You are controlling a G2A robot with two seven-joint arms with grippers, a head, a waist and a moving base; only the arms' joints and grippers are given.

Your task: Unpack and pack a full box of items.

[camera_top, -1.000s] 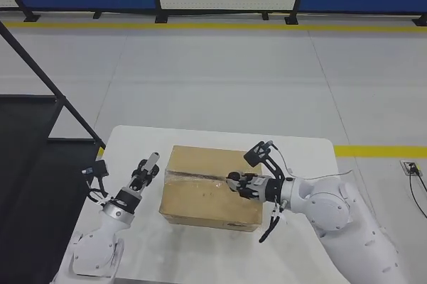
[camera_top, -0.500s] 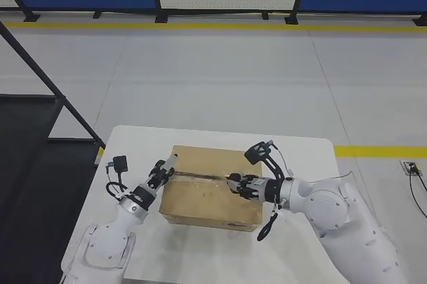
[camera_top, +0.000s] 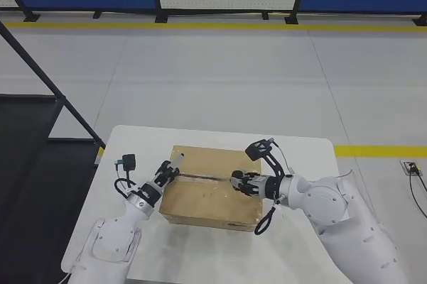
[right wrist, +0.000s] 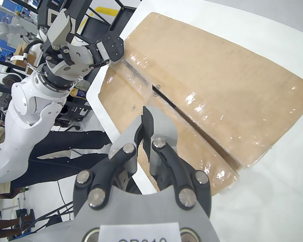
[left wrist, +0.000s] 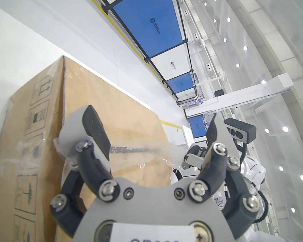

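A brown cardboard box point(camera_top: 206, 199) sits in the middle of the white table point(camera_top: 302, 153), its top seam covered with clear tape point(right wrist: 137, 75). My right gripper point(camera_top: 236, 177) hovers over the seam near the box's middle. In its own view the right gripper point(right wrist: 146, 124) is shut on a lifted strip of that tape, and the seam behind it shows as a dark gap. My left gripper point(camera_top: 168, 171) is open at the seam's left end. One of its pads point(right wrist: 112, 47) rests on the box's top edge. The box point(left wrist: 38, 127) stands just ahead of the left gripper point(left wrist: 151, 132).
A black metal frame with dark cloth point(camera_top: 28, 163) stands off the table's left side. Bare tabletop lies in front of the box point(camera_top: 220, 248) and to its right. A yellow floor line point(camera_top: 384, 150) runs beyond the table's right edge.
The left arm has swung in from beside the box, bringing its open gripper onto the seam's left end. The right gripper has shifted slightly along the seam with the tape.
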